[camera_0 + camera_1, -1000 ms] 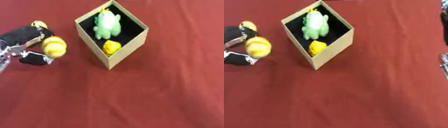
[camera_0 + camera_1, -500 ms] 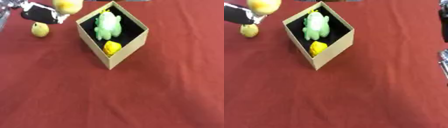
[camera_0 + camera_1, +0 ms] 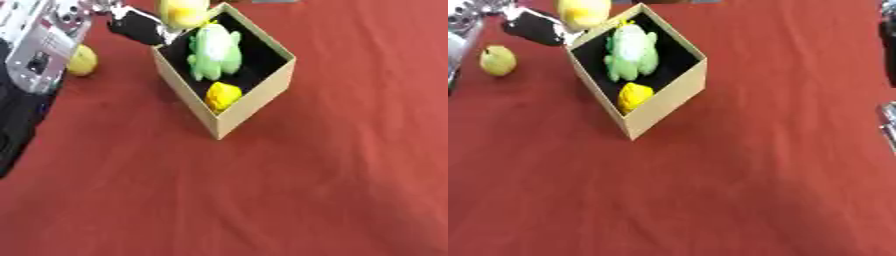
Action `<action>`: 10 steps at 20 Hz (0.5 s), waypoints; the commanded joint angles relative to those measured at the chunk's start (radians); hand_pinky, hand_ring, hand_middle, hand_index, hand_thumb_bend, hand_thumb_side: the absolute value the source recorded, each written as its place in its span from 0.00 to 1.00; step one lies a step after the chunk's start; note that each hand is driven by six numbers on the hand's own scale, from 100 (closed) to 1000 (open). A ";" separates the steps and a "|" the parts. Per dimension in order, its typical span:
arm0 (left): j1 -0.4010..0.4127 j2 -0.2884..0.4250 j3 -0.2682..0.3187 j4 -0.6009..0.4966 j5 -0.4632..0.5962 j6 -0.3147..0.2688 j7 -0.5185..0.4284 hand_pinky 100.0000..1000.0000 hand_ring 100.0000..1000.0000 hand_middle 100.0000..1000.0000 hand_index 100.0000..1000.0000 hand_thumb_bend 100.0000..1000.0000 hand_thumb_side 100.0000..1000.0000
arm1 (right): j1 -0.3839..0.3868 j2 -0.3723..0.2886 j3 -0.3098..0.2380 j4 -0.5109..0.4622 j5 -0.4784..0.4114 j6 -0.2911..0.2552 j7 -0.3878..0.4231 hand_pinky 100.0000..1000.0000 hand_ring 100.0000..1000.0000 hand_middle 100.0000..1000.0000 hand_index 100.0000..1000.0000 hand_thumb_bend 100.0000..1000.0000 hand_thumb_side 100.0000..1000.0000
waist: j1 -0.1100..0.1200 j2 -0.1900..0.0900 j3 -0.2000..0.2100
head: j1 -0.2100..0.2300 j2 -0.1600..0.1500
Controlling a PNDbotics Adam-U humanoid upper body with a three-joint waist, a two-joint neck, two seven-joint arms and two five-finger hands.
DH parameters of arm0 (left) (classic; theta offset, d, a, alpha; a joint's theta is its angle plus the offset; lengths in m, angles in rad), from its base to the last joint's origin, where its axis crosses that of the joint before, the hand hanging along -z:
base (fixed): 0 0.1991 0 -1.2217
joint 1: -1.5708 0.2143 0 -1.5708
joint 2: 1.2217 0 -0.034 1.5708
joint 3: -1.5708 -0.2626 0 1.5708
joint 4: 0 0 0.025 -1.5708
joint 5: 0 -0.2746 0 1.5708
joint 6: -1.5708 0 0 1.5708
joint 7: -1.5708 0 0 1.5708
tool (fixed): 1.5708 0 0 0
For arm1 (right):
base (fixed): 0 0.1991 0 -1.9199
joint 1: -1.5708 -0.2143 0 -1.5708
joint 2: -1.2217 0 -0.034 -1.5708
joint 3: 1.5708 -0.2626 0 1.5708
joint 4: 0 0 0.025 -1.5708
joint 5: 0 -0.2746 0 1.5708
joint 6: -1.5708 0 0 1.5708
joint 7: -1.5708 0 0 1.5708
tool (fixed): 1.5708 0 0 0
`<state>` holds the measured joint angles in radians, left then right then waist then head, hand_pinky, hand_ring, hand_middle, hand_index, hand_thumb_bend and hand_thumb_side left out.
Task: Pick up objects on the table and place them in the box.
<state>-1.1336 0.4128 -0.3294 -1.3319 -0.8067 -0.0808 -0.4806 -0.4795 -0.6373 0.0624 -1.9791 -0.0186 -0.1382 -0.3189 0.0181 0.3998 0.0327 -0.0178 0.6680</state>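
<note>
Since half a second ago our left hand (image 3: 140, 26) has carried the yellow ball (image 3: 182, 11) rightward, from beyond the box's far-left side to just above its far-left corner. Our fingers are curled round the ball; it hangs over the rim, not yet inside.

We judge the task a good way along. Two things already lie in the box (image 3: 254, 102): a green frog (image 3: 214, 50) in the middle and a small yellow toy (image 3: 222, 94) against the near wall. The ball in hand is the third, moments from release by the look of it. One yellow fruit (image 3: 498, 60) remains on the cloth (image 3: 306, 190), well to the left of the box, so at least one more pick is left. Our right hand shows only as dark shapes at the right edge of the right eye view, far from the box; we cannot tell how its fingers stand.

The box is plain tan cardboard, square, open-topped, with a dark lining and thin walls. The frog looks soft and plush, lumpy in outline. Ball and fruit look smooth and rounded, likely to roll. Red fabric, matte and flat, covers the table.
</note>
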 commanded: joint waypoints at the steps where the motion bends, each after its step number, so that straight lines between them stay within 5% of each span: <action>1: -0.033 -0.027 -0.001 0.057 -0.032 -0.034 0.002 0.75 0.70 0.64 0.81 0.19 0.39 | -0.019 -0.011 -0.003 -0.021 -0.010 -0.003 0.006 0.83 0.77 0.72 0.75 0.00 0.77 | -0.001 -0.027 -0.003 | 0.005 -0.006; 4: -0.035 -0.043 -0.003 0.105 -0.057 -0.059 -0.023 0.79 0.75 0.71 0.85 0.32 0.51 | -0.024 -0.009 -0.002 -0.021 -0.011 -0.005 0.008 0.83 0.77 0.72 0.75 0.00 0.77 | 0.000 -0.026 -0.005 | 0.004 -0.003; 5: -0.034 -0.043 -0.002 0.113 -0.063 -0.065 -0.035 0.82 0.79 0.77 0.92 0.44 0.57 | -0.025 -0.009 -0.002 -0.021 -0.011 -0.005 0.008 0.83 0.77 0.72 0.75 0.00 0.77 | 0.001 -0.026 -0.005 | 0.004 -0.002; 10: -0.018 -0.026 0.013 0.096 -0.084 -0.083 -0.042 0.89 0.87 0.84 0.96 0.64 0.64 | -0.029 -0.011 -0.004 -0.021 -0.010 -0.009 0.007 0.83 0.77 0.73 0.75 0.00 0.77 | 0.001 -0.024 -0.004 | -0.003 0.001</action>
<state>-1.1356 0.3613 -0.3316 -1.2179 -0.8820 -0.1576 -0.5229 -0.4940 -0.6291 0.0674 -1.9791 -0.0220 -0.1443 -0.3132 0.0220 0.3998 0.0285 -0.0188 0.6680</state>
